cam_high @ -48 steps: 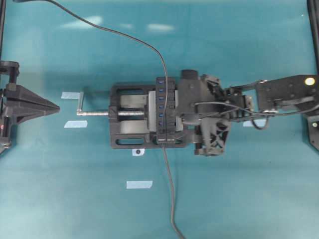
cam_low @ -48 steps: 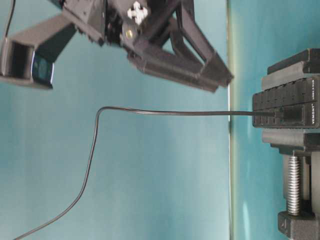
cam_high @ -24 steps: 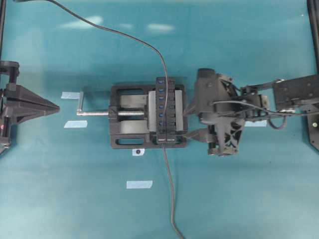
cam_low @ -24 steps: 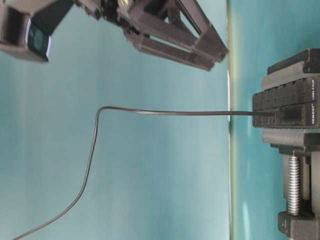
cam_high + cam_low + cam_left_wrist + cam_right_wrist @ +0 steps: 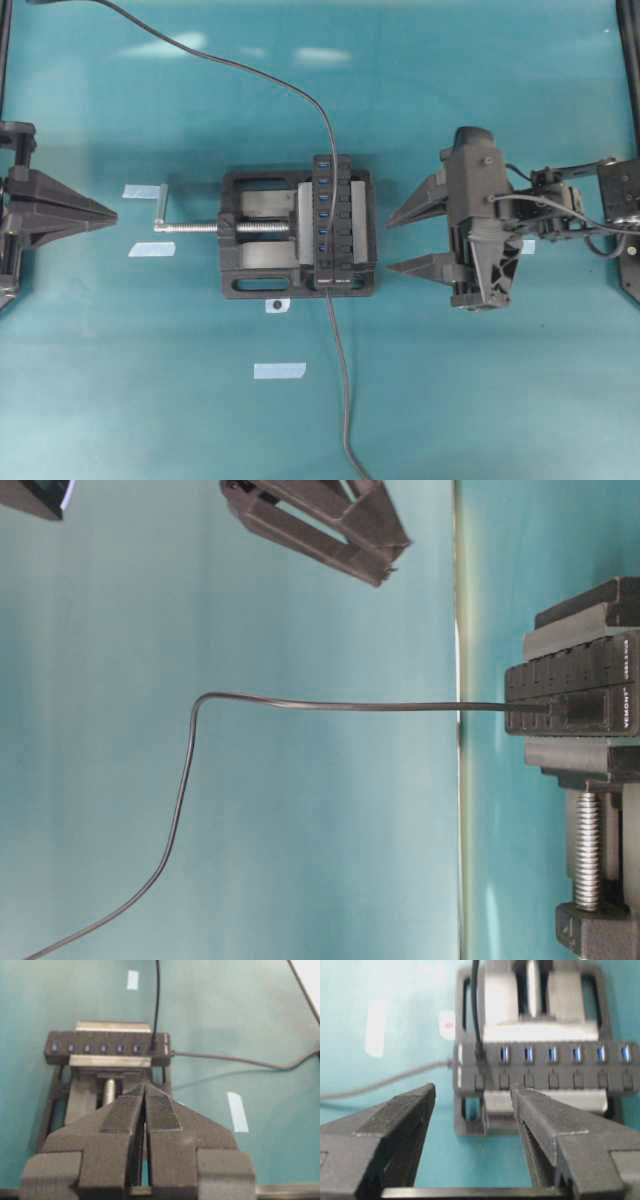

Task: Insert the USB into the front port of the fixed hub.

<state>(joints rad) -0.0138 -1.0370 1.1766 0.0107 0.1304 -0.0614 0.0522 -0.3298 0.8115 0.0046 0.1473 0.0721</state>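
While judged only from how things lie, progress: the plug [image 5: 479, 1055] is seen seated in the end port of the hub [image 5: 333, 222], so the insertion appears done.
Left to do: nothing obvious; full seating cannot be confirmed.
Plug place: at the hub's printed end, 6 o'clock in the overhead view; its cable [image 5: 330, 706] rises straight out.
Hub place: clamped in the vise [image 5: 262, 232], 6 blue ports left free.
Right gripper [image 5: 410, 237]: spread wide, nothing held, parked at 3 o'clock from the hub.
Left gripper [image 5: 145, 1110]: pressed together, nothing held.
Writing: white print on the hub, seemingly "VEMONT", too small to be sure.
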